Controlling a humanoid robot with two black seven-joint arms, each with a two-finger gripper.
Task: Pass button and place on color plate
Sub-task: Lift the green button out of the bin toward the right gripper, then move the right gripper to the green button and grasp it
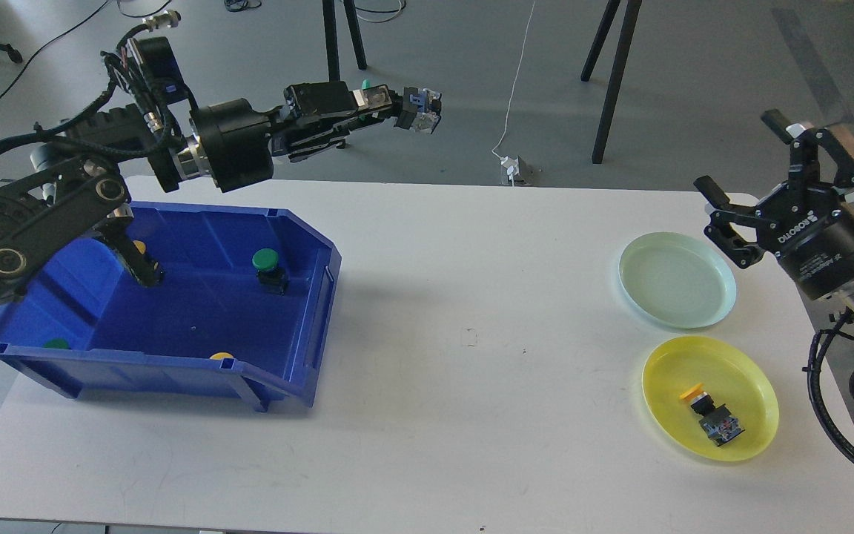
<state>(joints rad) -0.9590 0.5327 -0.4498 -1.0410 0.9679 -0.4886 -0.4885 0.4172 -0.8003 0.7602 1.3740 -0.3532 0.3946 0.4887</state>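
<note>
Button (pixel 418 111) in the left gripper (pixel 397 111): a small block with a grey and blue body and a green cap showing near the fingers, pinched between the closed fingertips, held in the air beyond the far edge of the white table (pixel 434 297). Measured from the blue bin (pixel 308 311), it hangs above and past the bin's far right corner. Inside the bin stands a green-capped button (pixel 267 267); yellow and green caps peek at its near wall. Far right of the bin lie a pale green plate (pixel 720 297) and a yellow plate (pixel 664 378), the latter holding a yellow-capped button (pixel 710 415). The right gripper (pixel 753 185) hovers beside the pale plate, fingers spread wide and empty.
</note>
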